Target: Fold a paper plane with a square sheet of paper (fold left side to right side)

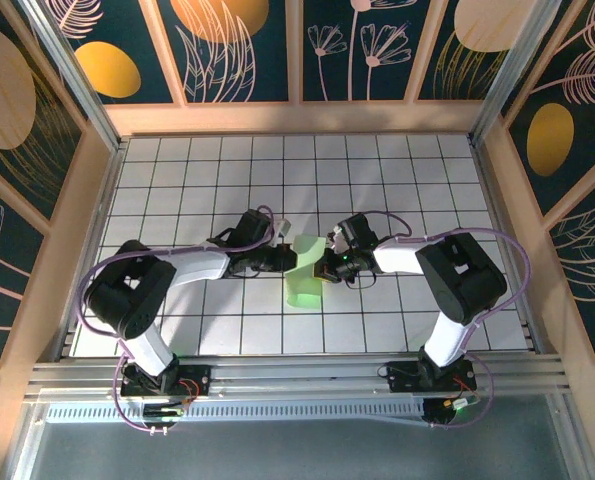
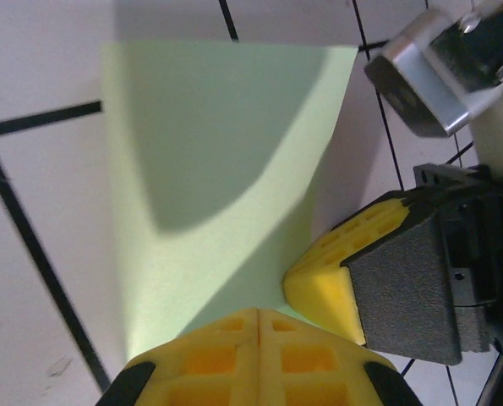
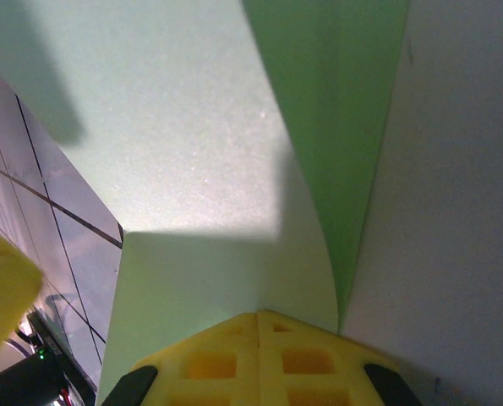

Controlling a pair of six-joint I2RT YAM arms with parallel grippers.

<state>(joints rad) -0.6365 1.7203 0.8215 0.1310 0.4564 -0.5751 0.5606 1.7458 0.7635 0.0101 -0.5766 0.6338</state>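
Square sheet of paper [image 1: 305, 272] lies between my two pincers on the white tiled desk [image 1: 177, 180], pale green, its nearer part flat on the tiles and its farther part curling up between the pincer heads. My left pincer [image 1: 282, 258] comes at it from the left side and my right pincer [image 1: 322, 268] from the right, the two heads close together with the sheet spanning the gap. From my left wrist, the left pincer [image 2: 258, 320] has its yellow fingers pressed together so that they meet along one seam, and the square sheet of paper [image 2: 217, 169] spreads out directly ahead of those tips, with its near edge reaching right up to them. I cannot tell whether a layer is caught in that seam or the tips merely rest on the paper. Just to the right of my left tips, the yellow fingertip of the right pincer [image 2: 323, 283] touches the sheet's right edge. From my right wrist, the right pincer [image 3: 258, 326] is likewise pressed together, finger against finger, and the square sheet of paper [image 3: 192, 169] fans out ahead of it from the tips. On the right of those tips a darker green flap stands up and curves away over the desk; whether the paper is nipped there I cannot tell. A dark grid line of the desk runs off to the left of the sheet.
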